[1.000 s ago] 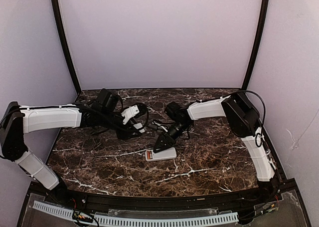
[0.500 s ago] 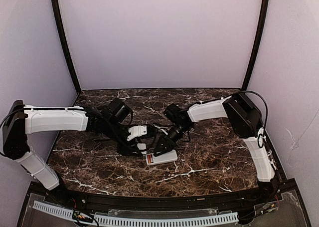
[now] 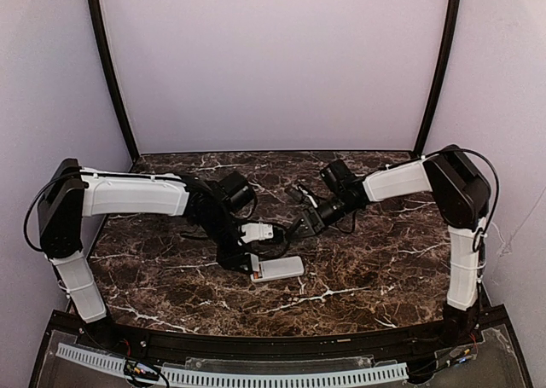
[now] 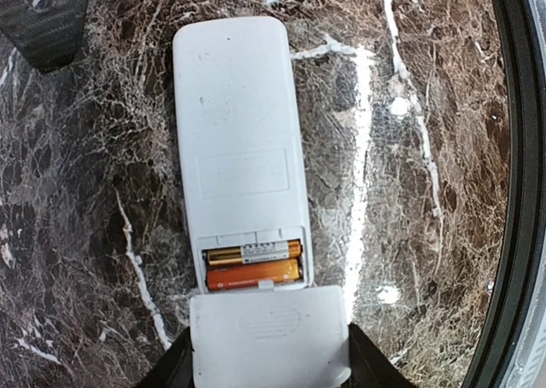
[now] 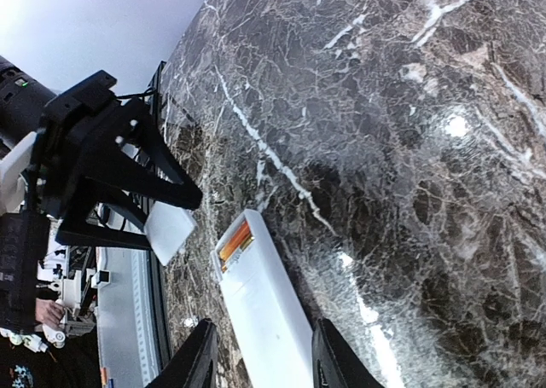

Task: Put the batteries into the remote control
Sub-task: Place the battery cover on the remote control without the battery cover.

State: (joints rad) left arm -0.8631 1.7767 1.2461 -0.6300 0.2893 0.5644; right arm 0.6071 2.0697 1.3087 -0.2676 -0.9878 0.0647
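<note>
Marble table (image 3: 384,269) with the remote control (image 3: 277,269) lying back-up toward 6 o'clock of centre, the left gripper (image 4: 269,364) at its 9 o'clock end clamping the white cover (image 4: 269,332), the right gripper (image 5: 263,354) at 1 o'clock half-open, apparently empty, and two batteries (image 4: 252,264) seated in the open bay.

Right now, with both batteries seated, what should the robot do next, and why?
Probably slide the cover, held in the left gripper, forward over the batteries. Both lie in the open bay of the remote, and the cover sits just at its edge.
</note>
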